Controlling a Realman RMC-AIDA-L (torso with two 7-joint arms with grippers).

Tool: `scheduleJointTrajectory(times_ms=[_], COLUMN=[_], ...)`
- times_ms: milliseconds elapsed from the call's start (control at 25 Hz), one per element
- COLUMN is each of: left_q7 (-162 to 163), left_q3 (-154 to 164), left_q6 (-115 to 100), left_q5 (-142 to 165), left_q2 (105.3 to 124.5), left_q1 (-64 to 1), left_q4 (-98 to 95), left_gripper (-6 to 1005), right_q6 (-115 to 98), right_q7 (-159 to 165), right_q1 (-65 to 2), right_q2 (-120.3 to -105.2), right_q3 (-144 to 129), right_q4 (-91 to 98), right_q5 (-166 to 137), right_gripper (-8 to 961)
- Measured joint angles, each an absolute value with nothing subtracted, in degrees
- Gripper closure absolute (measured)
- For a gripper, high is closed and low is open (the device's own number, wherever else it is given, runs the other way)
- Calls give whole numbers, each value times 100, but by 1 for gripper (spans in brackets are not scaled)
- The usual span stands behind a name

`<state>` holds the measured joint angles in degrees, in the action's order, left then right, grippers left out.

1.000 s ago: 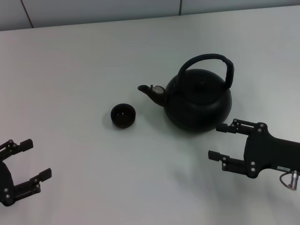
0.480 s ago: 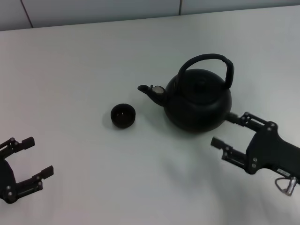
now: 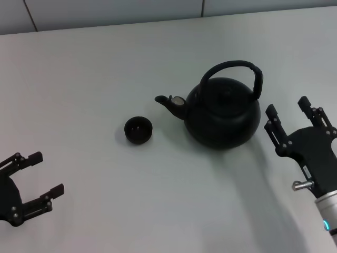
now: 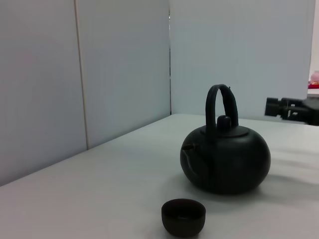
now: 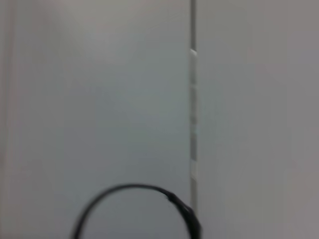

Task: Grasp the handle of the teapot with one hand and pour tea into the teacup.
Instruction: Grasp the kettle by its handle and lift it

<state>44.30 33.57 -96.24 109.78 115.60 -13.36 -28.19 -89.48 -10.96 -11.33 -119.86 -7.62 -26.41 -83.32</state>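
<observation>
Round matte black teapot [image 3: 224, 113] with arched hoop handle [image 3: 235, 70].

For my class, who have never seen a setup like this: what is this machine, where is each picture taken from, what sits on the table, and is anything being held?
This is a robot with two arms, each ending in a gripper with fingers. One picture looks down from its head; the other two come from cameras on its wrists. On the white table stand a round black teapot, its arched handle upright, and a tiny black teacup in front of the spout. The left gripper waits near the robot, open. The right gripper is beside the teapot, open, touching nothing. Nothing is held. The right wrist view shows only the handle's top against a wall.
</observation>
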Motion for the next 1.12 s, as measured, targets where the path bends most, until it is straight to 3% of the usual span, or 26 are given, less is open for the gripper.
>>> scheduleJointTrajectory(times_ms=[1120], left_q7=[4364], left_q3=[3183], left_q6=[-9605], left_q5=[10977], left_q2=[11656], left_q1=[-1366], left_q4=[-2767], left_gripper=[189], right_q6=[-7905], right_q7=[-835], right_q1=[-2083], right_q2=[-11954], right_q3=[-359], right_q4=[-2260], right_q5=[-8317], right_gripper=[283])
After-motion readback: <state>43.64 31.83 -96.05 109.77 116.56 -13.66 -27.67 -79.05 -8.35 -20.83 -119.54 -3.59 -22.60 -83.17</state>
